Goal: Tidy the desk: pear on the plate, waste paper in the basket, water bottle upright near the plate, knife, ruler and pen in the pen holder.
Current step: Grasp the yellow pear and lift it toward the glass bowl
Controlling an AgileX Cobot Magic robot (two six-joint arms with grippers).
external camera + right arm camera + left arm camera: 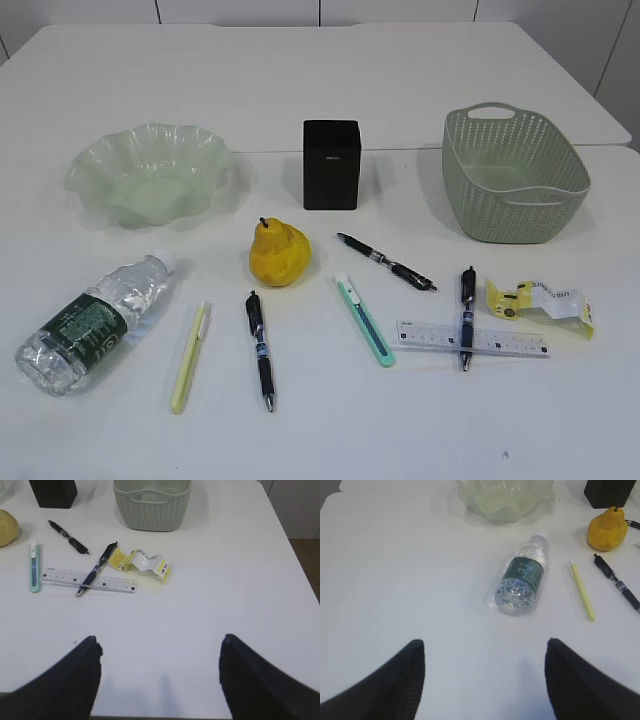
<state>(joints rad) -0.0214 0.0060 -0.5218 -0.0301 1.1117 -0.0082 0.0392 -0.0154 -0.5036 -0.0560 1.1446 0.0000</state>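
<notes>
Along the lower part of the frame, on the white counter (320,440), a water bottle (92,322) lies on its side at lower left, beside a yellow pen (189,357), a dark pen (260,350), a green knife (365,319), a clear ruler (471,338) crossed by another pen (466,316), and crumpled waste paper (540,304). The pear (279,252) sits at centre. Farther back stand the green plate (148,173), black pen holder (331,164) and basket (514,175); both wrist views show their jaws spread wide, holding nothing.

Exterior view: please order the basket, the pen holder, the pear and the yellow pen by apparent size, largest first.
1. basket, clearly largest.
2. pen holder.
3. pear, close to the pen holder and nearer the camera, so this rank is unsure.
4. yellow pen, long but very thin.
</notes>
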